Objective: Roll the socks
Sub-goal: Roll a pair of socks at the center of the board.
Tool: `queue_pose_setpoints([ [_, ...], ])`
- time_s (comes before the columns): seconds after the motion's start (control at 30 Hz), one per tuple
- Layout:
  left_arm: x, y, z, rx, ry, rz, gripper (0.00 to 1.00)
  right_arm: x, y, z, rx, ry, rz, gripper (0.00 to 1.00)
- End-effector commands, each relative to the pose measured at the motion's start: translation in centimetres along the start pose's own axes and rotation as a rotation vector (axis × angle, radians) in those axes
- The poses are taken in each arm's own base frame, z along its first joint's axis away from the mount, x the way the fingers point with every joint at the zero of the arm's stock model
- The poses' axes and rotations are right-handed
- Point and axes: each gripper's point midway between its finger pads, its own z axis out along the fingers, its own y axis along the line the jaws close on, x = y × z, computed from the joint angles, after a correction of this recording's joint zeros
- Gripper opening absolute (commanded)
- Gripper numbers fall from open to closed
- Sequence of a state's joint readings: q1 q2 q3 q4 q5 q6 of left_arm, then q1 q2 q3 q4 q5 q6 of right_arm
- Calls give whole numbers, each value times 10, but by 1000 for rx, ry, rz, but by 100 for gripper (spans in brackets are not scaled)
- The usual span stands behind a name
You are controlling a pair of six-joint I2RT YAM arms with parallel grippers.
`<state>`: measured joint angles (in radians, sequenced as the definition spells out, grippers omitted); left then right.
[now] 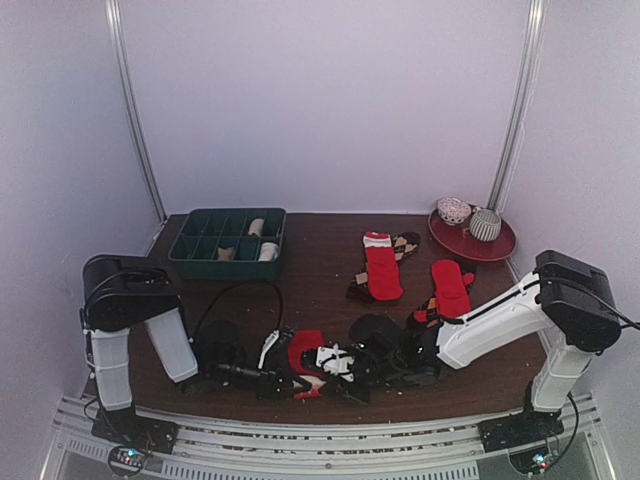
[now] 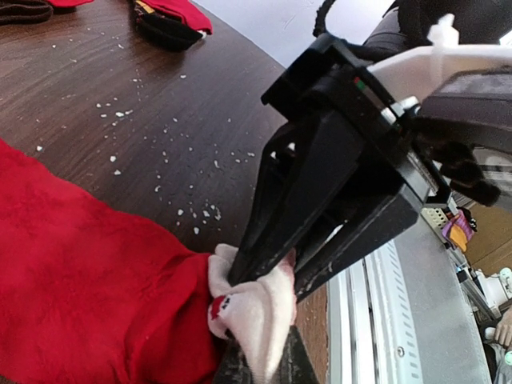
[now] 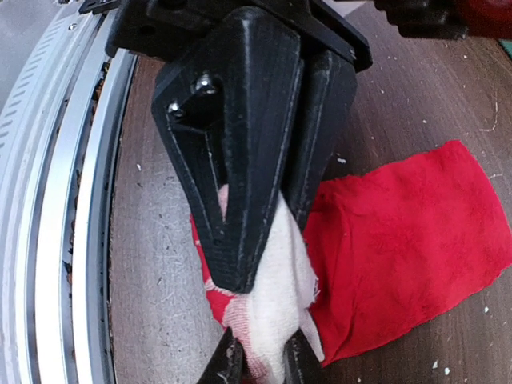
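Seen from above, your left claw [image 1: 295,383] and right claw [image 1: 345,372] meet over the red sock [image 1: 305,350], near the front edge of the table [image 1: 320,300]. Your left wrist view shows both claws clenched on its cream end [image 2: 256,308], with the red body lying on the wood. Your right wrist view shows that double pinch too, with cream fabric bunched between the fingers.
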<state>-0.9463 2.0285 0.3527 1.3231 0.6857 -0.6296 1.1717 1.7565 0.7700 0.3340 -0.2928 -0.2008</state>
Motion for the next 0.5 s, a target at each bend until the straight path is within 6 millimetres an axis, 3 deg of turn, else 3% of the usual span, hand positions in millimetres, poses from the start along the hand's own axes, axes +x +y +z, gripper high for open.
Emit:
queue_pose_setpoints([
  [0.0,101,44,-19,-216,313,-260,0,22,6,10,-35,73,84,12],
  [0.07,94,44,-18,-221,296,-225,1,26,11,12,-65,82,116,10],
  [0.23,66,50,-17,-286,275,-74,29,42,15,12,-92,157,166,7],
  [0.3,44,49,-18,-325,238,14,40,47,15,10,-87,186,174,7],
  [0.47,0,34,-46,-422,89,173,58,57,16,7,-99,235,193,7],
])
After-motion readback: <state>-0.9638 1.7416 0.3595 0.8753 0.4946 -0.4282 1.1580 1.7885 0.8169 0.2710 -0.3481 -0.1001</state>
